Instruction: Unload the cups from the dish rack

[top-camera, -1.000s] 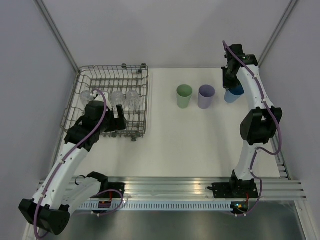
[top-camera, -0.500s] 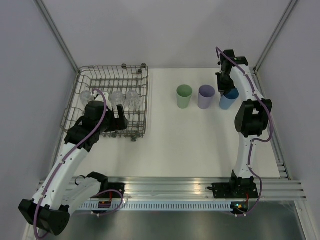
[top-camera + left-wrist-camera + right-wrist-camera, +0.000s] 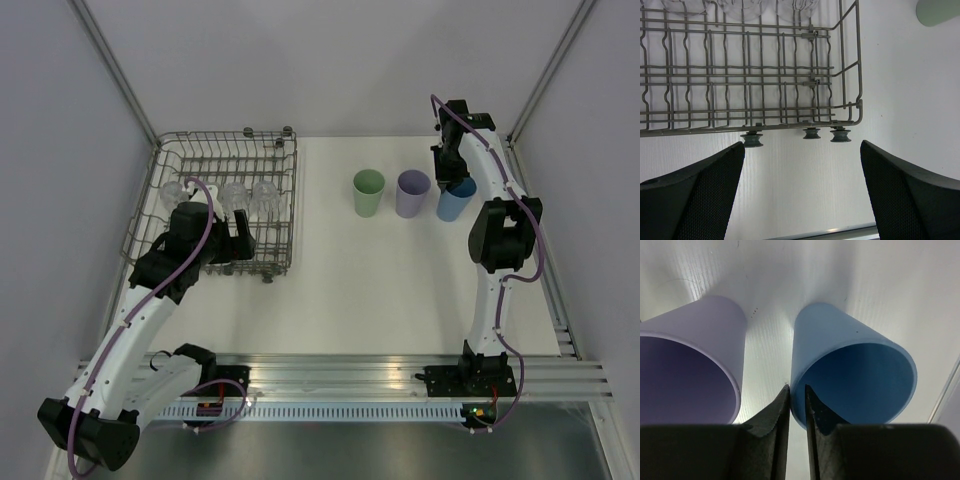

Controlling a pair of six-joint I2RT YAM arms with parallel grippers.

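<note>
My right gripper (image 3: 450,175) is opening on the rim of the blue cup (image 3: 455,203), with one finger inside and one outside. In the right wrist view the blue cup (image 3: 850,355) stands upright, close beside the lavender cup (image 3: 695,355). The lavender cup (image 3: 412,193) and the pale green cup (image 3: 368,192) stand upright on the table. Several clear cups (image 3: 235,195) lie in the grey wire dish rack (image 3: 225,135) at the left. My left gripper (image 3: 228,245) is open and empty over the rack's near edge (image 3: 760,125).
The rack's small feet (image 3: 840,135) rest on the white table. The green cup's edge shows at the top right of the left wrist view (image 3: 937,10). A metal rail (image 3: 330,375) runs along the near edge. Grey walls close in both sides.
My right gripper has lowered the blue cup to just beside the lavender cup. The left arm has not moved.
</note>
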